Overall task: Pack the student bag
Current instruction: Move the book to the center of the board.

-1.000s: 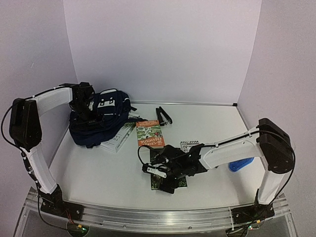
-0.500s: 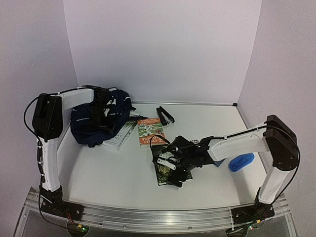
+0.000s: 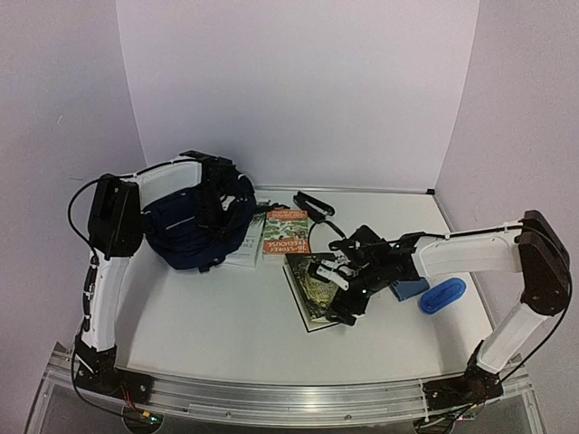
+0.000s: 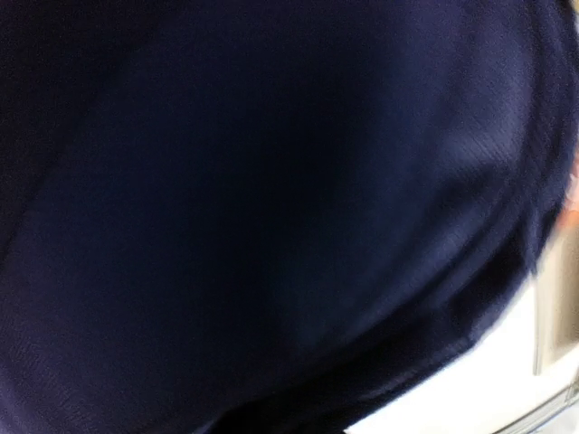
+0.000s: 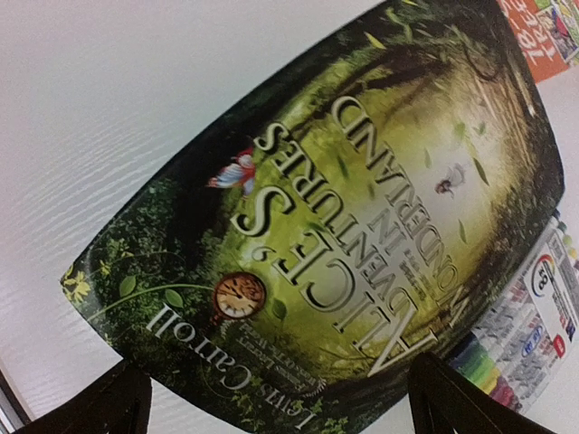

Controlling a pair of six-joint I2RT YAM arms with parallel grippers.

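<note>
Two arms reach out over the white table (image 3: 226, 334). The bag (image 3: 185, 231) sits at the far left of the table, a bulky navy heap with its right edge overlapping a white booklet (image 3: 246, 246). The left arm bends over the top of the bag, and the left gripper (image 3: 220, 206) hangs down against the bag's right side. The left wrist view is filled with blurred navy cloth (image 4: 271, 199) and shows no fingers, and the top view is too small and dark there, so I cannot tell whether this gripper is parted or closed, or whether it has hold of the fabric.

The right arm stretches leftwards across the middle of the table. The right gripper (image 3: 336, 287) hovers over a green book (image 3: 308, 294) that lies flat, cover up. In the right wrist view the cover (image 5: 344, 226) reads "Alice's Adventures in Wonderland", and the two dark fingers (image 5: 113, 402) stand wide apart at the bottom corners of the picture, above the book, gripping nothing.

An orange book (image 3: 286, 233) lies just beyond the green one, beside the booklet; its corner shows at the top right of the wrist view (image 5: 543, 27). A marker pack (image 5: 529, 325) lies against the green book's edge. Farther back sits a black tool (image 3: 312, 203). A blue pouch (image 3: 442, 295) rests near the right edge, well apart from the bag.
</note>
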